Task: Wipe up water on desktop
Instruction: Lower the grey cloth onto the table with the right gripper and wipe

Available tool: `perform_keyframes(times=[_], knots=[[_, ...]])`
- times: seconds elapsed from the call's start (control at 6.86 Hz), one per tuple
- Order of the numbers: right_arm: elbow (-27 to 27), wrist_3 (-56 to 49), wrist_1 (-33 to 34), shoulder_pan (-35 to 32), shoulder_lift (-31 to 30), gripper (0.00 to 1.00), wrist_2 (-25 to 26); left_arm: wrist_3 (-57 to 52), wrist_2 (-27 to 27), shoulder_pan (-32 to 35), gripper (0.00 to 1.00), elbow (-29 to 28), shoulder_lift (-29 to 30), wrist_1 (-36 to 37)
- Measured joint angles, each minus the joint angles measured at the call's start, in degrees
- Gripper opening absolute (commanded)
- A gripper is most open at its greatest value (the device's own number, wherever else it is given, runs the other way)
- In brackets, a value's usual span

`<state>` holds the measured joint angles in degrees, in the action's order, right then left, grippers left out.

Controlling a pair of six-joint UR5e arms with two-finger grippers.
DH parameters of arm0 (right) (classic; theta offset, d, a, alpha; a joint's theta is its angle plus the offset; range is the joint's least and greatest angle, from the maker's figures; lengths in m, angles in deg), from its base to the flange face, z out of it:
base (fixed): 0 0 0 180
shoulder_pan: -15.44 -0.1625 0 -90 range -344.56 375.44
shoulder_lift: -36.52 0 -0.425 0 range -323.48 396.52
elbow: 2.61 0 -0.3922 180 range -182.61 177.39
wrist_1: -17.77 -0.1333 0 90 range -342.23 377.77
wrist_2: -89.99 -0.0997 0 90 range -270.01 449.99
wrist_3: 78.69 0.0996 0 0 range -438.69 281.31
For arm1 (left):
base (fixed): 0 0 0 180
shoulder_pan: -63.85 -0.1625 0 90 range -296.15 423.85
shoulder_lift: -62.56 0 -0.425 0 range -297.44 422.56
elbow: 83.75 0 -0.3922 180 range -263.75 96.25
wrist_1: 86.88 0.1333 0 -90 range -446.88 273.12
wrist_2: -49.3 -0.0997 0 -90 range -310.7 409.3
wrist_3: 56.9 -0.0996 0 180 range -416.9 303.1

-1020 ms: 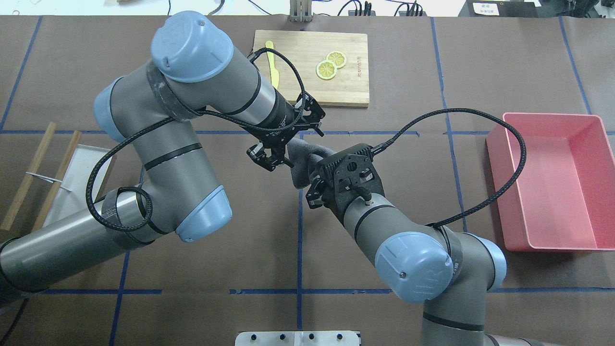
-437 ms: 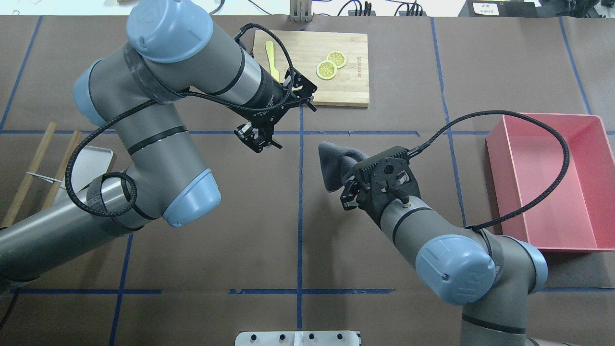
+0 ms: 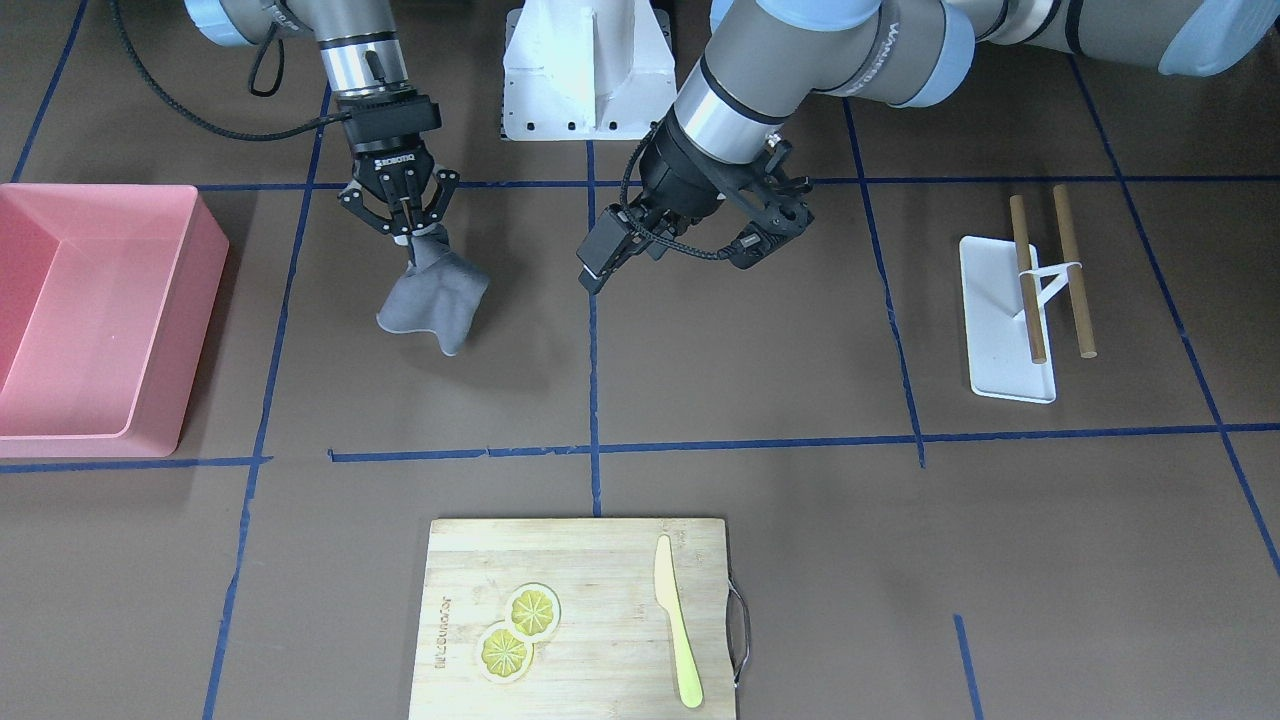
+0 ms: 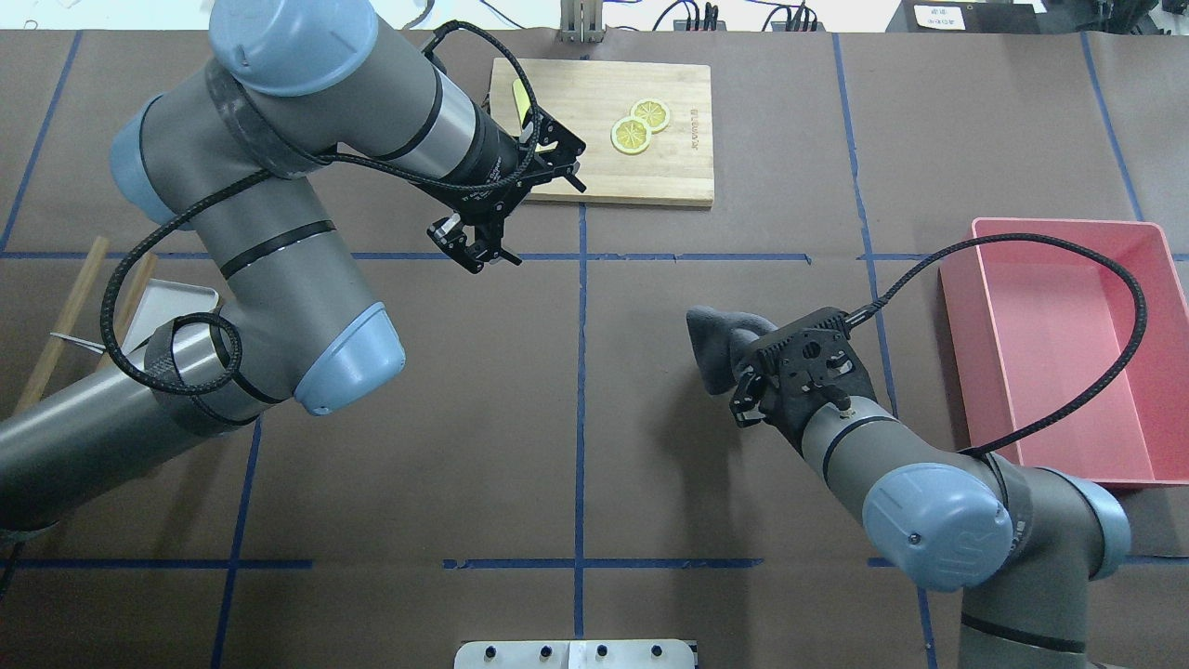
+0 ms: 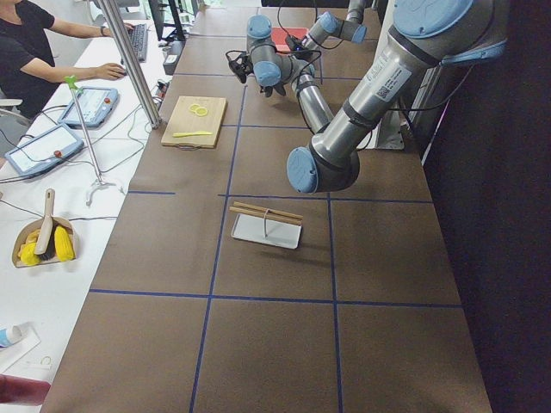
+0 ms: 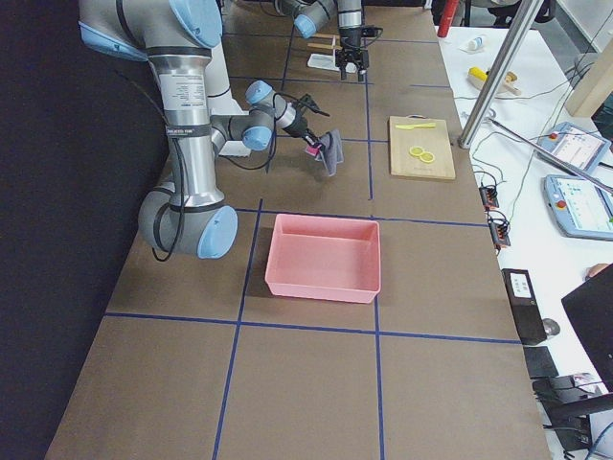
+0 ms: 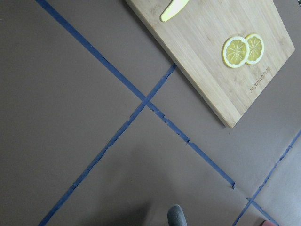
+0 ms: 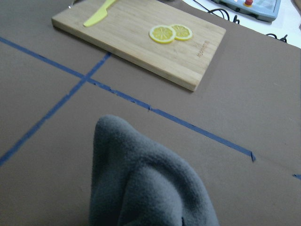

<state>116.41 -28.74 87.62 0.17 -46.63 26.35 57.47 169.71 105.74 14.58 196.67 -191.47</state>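
Note:
The brown desktop with blue tape lines shows no water patch that I can make out. My right gripper is shut on a grey cloth, right of the table's middle. The front-facing view shows that gripper pinching the cloth's top, and the cloth hangs down just above the desktop. The cloth fills the bottom of the right wrist view. My left gripper is open and empty, held high near the board's near left corner; it also shows in the front-facing view.
A bamboo cutting board with lemon slices and a yellow knife lies at the far middle. A pink bin stands at the right. A white tray with wooden sticks lies at the left.
One second ago both grippers met at the cloth. The left gripper has let go and pulled back up and left. The right gripper has carried the cloth to the right.

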Motion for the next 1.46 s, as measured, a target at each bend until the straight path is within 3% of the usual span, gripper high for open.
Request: perform_keyframes(times=[0.44, 0.73, 1.02, 1.17, 1.46], knots=[[0.20, -0.03, 0.15, 0.08, -9.95, 0.00, -3.70, -0.03, -0.04, 0.44, 0.99, -0.01, -0.39, -0.02], [-0.59, -0.09, 1.96, 0.51, -8.76, 0.00, -9.59, -1.09, -0.01, 1.36, 0.99, -0.02, -0.49, 0.02], [-3.14, 0.01, 11.71, 0.61, 2.28, 0.00, -15.18, -2.93, 0.12, 3.27, 0.99, 0.26, -1.65, 0.00], [-6.92, 0.28, 14.98, 0.64, 9.17, 0.00, -16.79, -4.81, 0.23, 4.10, 0.99, 1.06, -3.09, 0.04], [-14.57, 1.80, 16.55, 0.71, 19.80, 0.00, -19.53, -10.01, 0.63, 5.80, 0.99, 4.63, -8.16, 0.13]])
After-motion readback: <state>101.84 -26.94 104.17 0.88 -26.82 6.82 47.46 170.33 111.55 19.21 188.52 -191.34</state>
